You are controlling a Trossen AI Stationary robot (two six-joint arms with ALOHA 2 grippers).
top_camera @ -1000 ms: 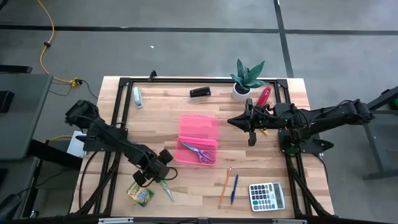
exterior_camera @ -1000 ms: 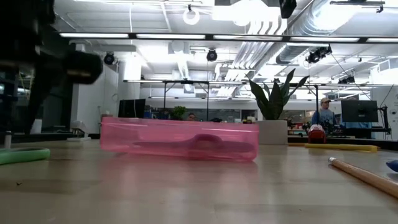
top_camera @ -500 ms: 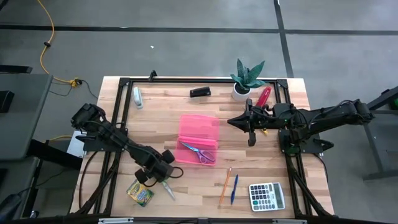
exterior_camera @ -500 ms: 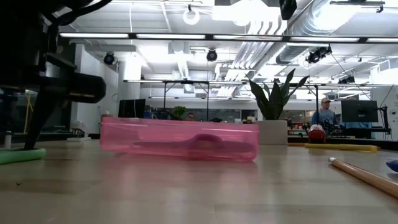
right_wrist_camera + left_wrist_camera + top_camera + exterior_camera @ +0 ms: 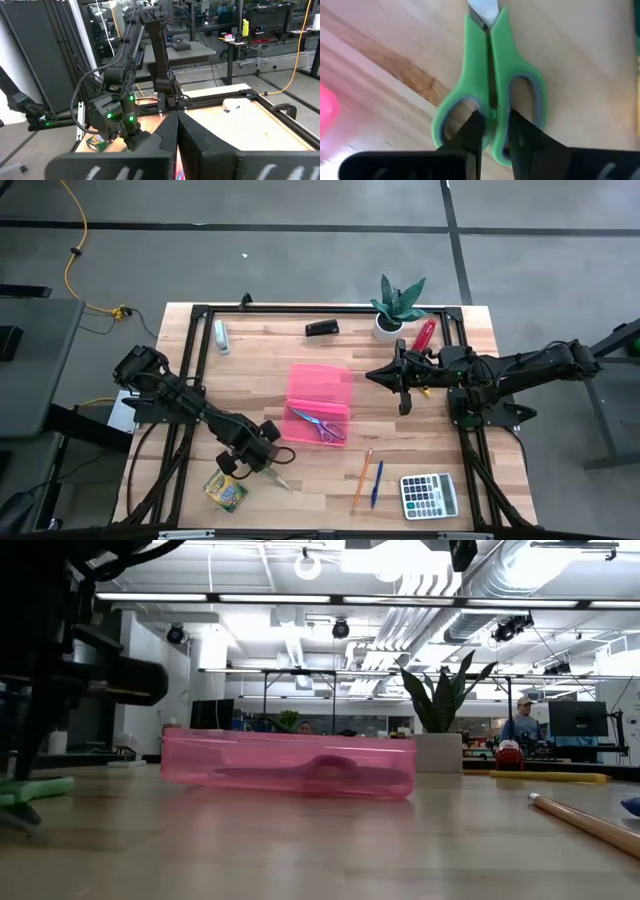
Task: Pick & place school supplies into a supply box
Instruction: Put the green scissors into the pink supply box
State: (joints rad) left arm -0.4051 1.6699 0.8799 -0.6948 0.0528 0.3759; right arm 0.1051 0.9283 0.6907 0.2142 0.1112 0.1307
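Green-handled scissors (image 5: 490,75) lie on the wood near the table's front left, blade tip (image 5: 283,481) pointing toward the near right. My left gripper (image 5: 266,466) stands over their handles and is shut on them (image 5: 494,125). The pink supply box (image 5: 320,402) lies open at the table's middle, with pink/purple-handled scissors (image 5: 320,424) inside. An orange pencil (image 5: 362,478) and a blue pen (image 5: 376,483) lie near the front edge. My right gripper (image 5: 404,408) hangs shut, to the right of the box, with nothing in it. My left gripper has one finger (image 5: 472,135) in each finger loop of the green scissors. It pinches the two inner bars of the handles (image 5: 492,107) between them. The fingers come from above, pointing down. The scissors lie flat on the table.
A crayon box (image 5: 226,491) lies close to my left gripper, on its near left. A grey calculator (image 5: 429,495) sits at the front right. A potted plant (image 5: 397,305), a black stapler (image 5: 321,328), a red tool (image 5: 425,333) and a white stick (image 5: 221,336) line the far edge.
My left gripper has gone down a little, settling over the green scissors' handles. The scissors' blade has swung slightly toward the right.
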